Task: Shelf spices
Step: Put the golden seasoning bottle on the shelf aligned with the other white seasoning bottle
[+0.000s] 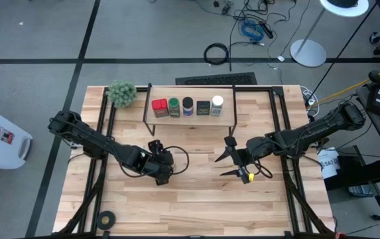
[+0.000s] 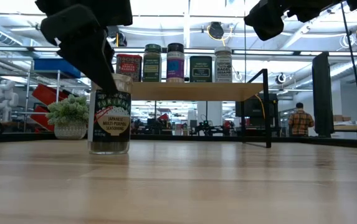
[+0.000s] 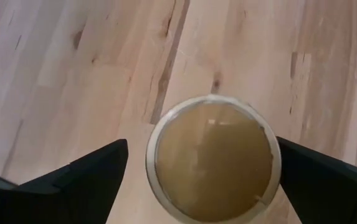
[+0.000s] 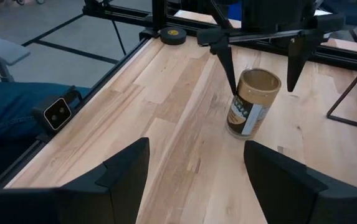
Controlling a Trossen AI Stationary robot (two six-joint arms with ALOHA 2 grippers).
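Left gripper point(image 4: 259, 59), fingers spread wide, straddles the upright tan-lidded jar point(image 4: 251, 102) without clamping it. Right gripper point(image 1: 233, 164), fingers apart and empty, hovers at the jar's 3 o'clock; five spices point(image 1: 188, 106) stand on the shelf point(image 1: 226, 114).

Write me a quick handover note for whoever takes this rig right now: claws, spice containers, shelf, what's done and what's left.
Left claw: open, straddling the tan-lidded seasoning jar from above, fingers apart from the glass, not gripping.
Right claw: open, empty, over the table right of centre, waiting.
Shelf: five containers in a row on the top board: red tin, green-lidded jar, dark-lidded jar, dark square tin, white-lidded jar.
Done: those five are shelved.
Left: the seasoning jar stands upright on the tabletop in front of the shelf; grip it and place it on the board.
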